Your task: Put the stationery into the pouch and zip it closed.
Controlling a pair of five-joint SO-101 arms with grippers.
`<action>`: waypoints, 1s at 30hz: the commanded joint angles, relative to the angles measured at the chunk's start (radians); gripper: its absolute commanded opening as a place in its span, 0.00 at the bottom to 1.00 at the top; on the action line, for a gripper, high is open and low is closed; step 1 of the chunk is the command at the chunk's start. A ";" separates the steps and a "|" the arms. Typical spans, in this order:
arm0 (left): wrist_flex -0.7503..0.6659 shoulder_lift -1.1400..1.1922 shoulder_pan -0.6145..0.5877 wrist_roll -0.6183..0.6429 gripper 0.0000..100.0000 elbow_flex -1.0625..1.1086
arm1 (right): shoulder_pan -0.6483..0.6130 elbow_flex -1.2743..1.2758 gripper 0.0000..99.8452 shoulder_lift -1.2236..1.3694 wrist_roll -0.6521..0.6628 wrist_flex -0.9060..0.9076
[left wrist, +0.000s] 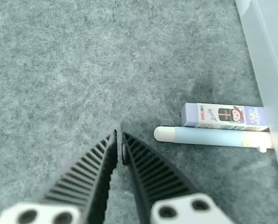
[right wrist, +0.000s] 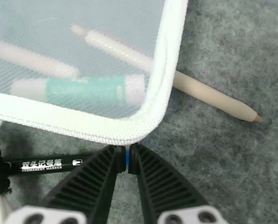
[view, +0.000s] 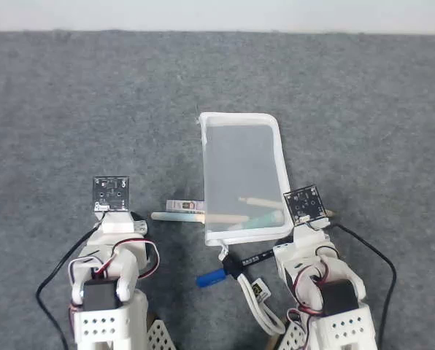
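High view: the pouch (view: 239,157) lies flat between the 2 arms. A pen (view: 175,216) and an eraser (view: 185,205) touch its left side. A marker (view: 258,258) lies near its front edge.

Left wrist view: the left gripper (left wrist: 119,139) is pressed together, holding nothing, near the pen.

Right wrist view: the right gripper (right wrist: 127,157) is pressed together at the pouch corner. A pencil (right wrist: 213,98) sticks out.

I think most of the job is left, and the zip too.

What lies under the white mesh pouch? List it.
Seen through the white mesh pouch: a cream pen poking out past its rim, a mint-green tube and another cream stick. Whether the covered ones lie inside or underneath cannot be told.
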 commanded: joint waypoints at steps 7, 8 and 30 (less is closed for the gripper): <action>0.005 -0.014 -0.003 -0.003 0.01 -0.012 | 0.013 0.020 0.01 -0.019 0.012 0.007; 0.005 -0.014 -0.003 -0.003 0.01 -0.012 | 0.013 0.020 0.01 -0.019 0.012 0.007; -0.058 -0.018 0.000 -0.006 0.01 -0.012 | 0.010 0.020 0.01 -0.019 0.011 0.007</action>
